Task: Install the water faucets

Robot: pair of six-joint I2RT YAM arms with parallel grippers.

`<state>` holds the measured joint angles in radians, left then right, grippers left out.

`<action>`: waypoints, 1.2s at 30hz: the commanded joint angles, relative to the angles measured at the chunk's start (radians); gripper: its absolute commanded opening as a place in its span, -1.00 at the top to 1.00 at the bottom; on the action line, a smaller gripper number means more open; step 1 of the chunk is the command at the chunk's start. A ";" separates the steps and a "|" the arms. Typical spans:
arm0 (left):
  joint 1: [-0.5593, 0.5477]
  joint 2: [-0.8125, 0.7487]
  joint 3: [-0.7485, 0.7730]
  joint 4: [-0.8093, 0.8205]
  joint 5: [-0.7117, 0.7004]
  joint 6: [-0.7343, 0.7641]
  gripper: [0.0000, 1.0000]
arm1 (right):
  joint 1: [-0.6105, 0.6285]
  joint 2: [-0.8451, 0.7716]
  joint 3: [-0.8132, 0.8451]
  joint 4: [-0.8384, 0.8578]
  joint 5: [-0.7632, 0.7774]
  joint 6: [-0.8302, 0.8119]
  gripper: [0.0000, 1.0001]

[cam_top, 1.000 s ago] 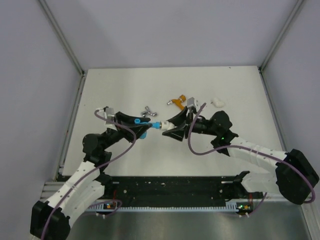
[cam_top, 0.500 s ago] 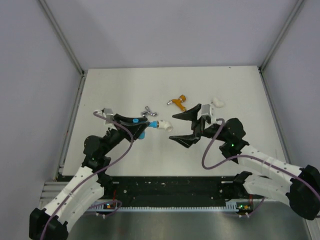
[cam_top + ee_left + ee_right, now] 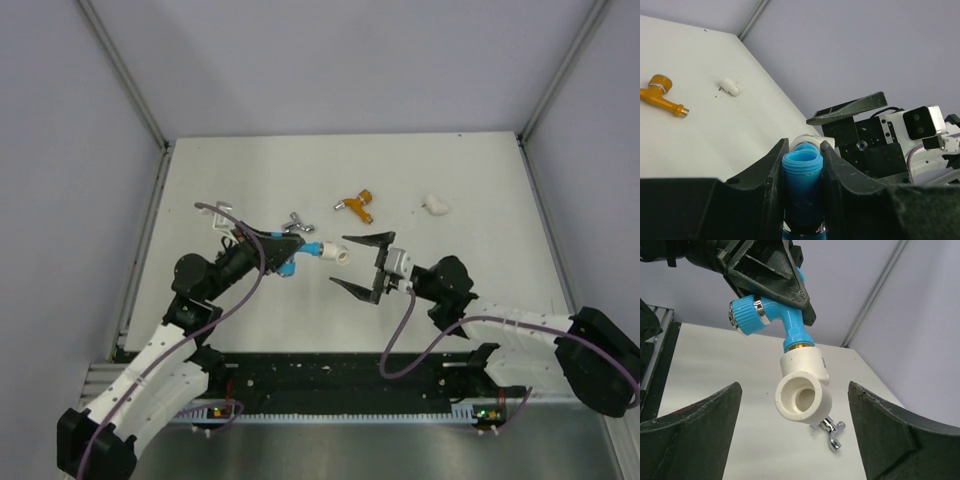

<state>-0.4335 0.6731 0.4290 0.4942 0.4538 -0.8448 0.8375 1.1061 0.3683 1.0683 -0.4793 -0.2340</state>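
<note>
Gripping the blue faucet (image 3: 297,254) tightly above the worktop (image 3: 480,180), the left tool (image 3: 802,150) points its white elbow (image 3: 340,256) at the right tool (image 3: 338,262); that one gapes wide, empty, facing the elbow; an off-centre close might twist the faucet loose.

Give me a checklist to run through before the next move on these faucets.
1. The left gripper shut on the blue faucet: ok.
2. The white elbow joined to that faucet's end: ok; fully tight: cannot tell.
3. The right gripper open, apart from that elbow: ok.
4. The orange faucet lying free on the table: ok.
5. The silver faucet lying on the table: ok.
6. The spare elbow lying free: ok.
</note>
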 commanded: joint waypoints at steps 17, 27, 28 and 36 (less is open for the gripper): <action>-0.002 -0.171 -0.048 0.300 0.362 0.326 1.00 | -0.038 0.113 0.268 -0.126 -0.410 0.539 0.95; -0.004 -0.144 -0.101 0.468 0.396 0.217 1.00 | -0.152 0.189 0.366 -0.221 -0.401 0.765 0.17; -0.002 -0.145 -0.099 0.434 0.351 0.213 1.00 | -0.152 0.172 0.366 -0.253 -0.371 0.712 0.07; -0.002 -0.155 -0.102 0.239 0.062 0.187 1.00 | -0.135 -0.069 0.229 -0.349 0.063 0.325 -0.67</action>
<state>-0.4286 0.5339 0.3218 0.7357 0.6575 -0.6018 0.6971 1.1542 0.6518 0.7303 -0.6968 0.3130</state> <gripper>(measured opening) 0.342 0.787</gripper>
